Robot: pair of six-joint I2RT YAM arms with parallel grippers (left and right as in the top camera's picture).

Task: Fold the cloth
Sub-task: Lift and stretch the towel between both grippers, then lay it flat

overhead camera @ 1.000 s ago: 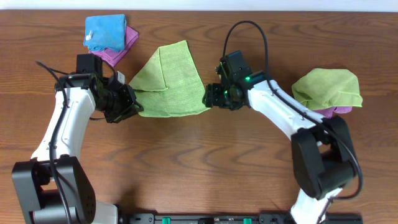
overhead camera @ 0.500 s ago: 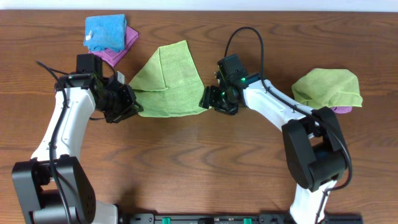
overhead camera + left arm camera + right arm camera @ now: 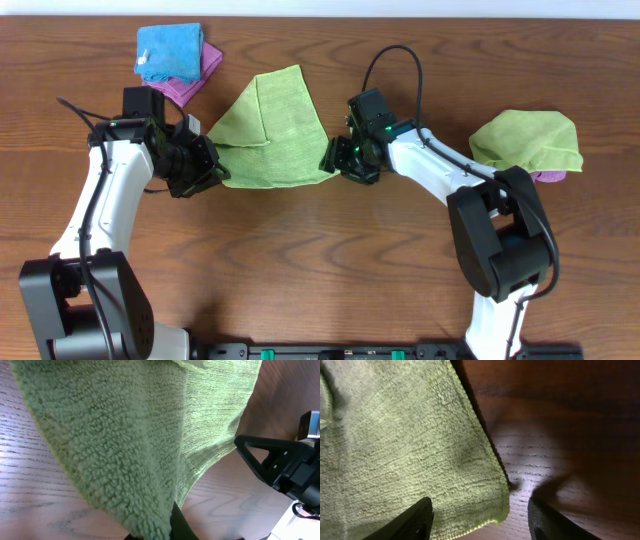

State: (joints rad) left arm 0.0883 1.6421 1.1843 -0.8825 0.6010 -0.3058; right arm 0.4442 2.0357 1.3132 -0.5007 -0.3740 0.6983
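Note:
The lime-green cloth (image 3: 270, 130) lies on the wooden table at the centre back, with one flap folded over on its left half. My left gripper (image 3: 210, 165) is shut on the cloth's near-left corner, and the fabric (image 3: 125, 455) fills the left wrist view. My right gripper (image 3: 335, 160) is open at the cloth's near-right corner; in the right wrist view the corner (image 3: 492, 505) lies flat on the table between the two spread fingers (image 3: 480, 522). A small white tag shows on the blue cloth.
A rumpled lime-green cloth (image 3: 527, 142) lies on a purple cloth (image 3: 540, 178) at the right. A bright blue cloth (image 3: 168, 50) sits on another purple cloth (image 3: 190, 85) at the back left.
My right gripper has moved a little left, closing on the cloth's near-right corner. The left arm and the cloth have stayed still.

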